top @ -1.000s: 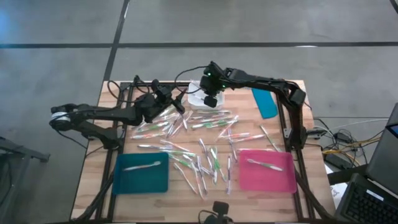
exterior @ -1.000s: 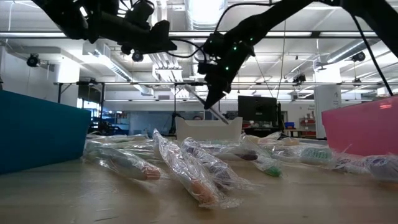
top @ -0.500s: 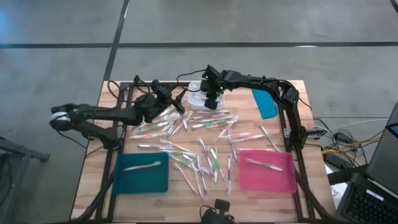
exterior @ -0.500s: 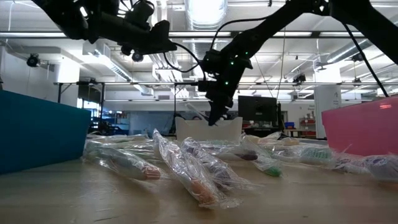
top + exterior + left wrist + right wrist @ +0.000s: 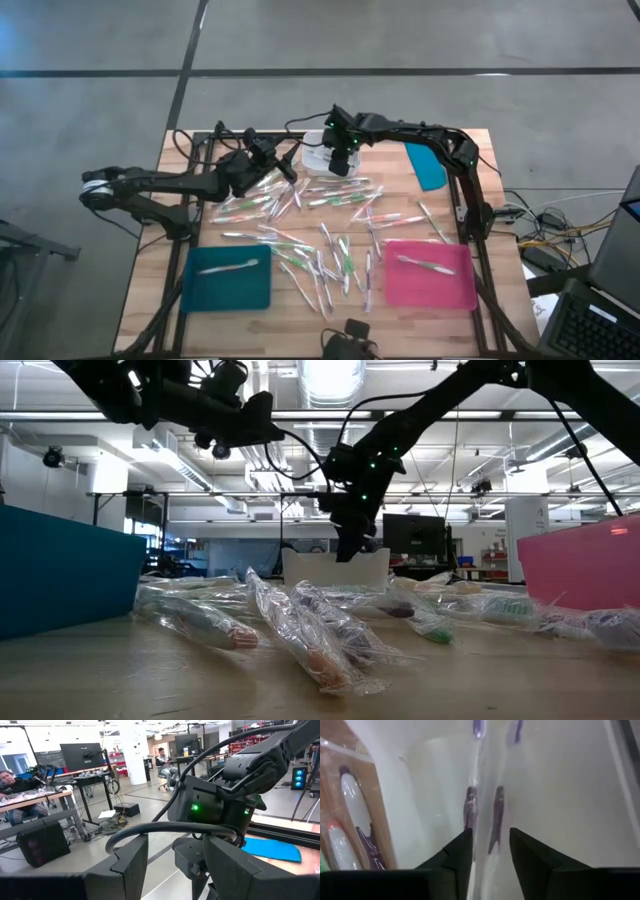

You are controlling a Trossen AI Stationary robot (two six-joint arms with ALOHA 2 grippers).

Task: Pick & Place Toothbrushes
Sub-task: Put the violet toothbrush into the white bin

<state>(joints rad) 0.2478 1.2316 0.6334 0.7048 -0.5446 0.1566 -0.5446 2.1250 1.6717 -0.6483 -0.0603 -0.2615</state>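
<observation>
Right claw (image 5: 347,550) dipped low at white bin (image 5: 335,568), tip just behind near wall. Left claw (image 5: 262,422) hung high, well above the pile. Wrapped toothbrushes (image 5: 300,625) sprawled across wooden counter (image 5: 150,680), crinkly clear sleeves, orange and green tips showing. Teal tray (image 5: 65,570) loomed at left edge, pink tray (image 5: 585,565) at right. Monitor (image 5: 415,535) and ceiling lights beyond.

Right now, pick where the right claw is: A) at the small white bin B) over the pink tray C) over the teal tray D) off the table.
A: the right claw reaches down into the white bin at the table's far edge, well away from both trays.
</observation>
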